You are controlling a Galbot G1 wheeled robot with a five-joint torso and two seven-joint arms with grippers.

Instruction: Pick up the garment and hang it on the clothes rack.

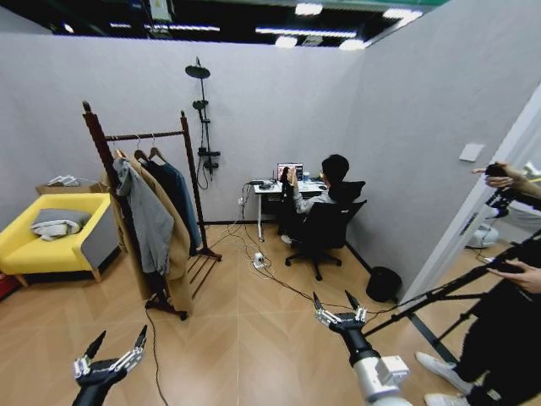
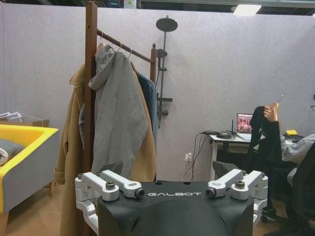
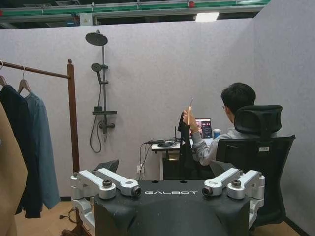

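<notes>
We are standing on a pale wood floor (image 1: 245,321) in a grey-walled room, with a yellow armchair (image 1: 51,241) along the left wall and a white desk (image 1: 275,190) at the far wall. The garment (image 3: 186,147) is not on any surface: a seated person at the desk's front edge is holding it up by its hanger (image 3: 189,110), so its long axis is hanging vertically. It is hanging well ahead of us and slightly right of centre. We are judging the right gripper (image 1: 338,306) to be the nearer one; it is pointing roughly toward the garment with its fingers spread wide and carrying nothing. The left gripper (image 1: 114,348) is hovering low at the near left, likewise wide open and empty, and is aiming more toward the clothes rack (image 1: 139,135). The rack is standing left of centre, its bar already carrying several coats, with bare bar showing toward its right post.
</notes>
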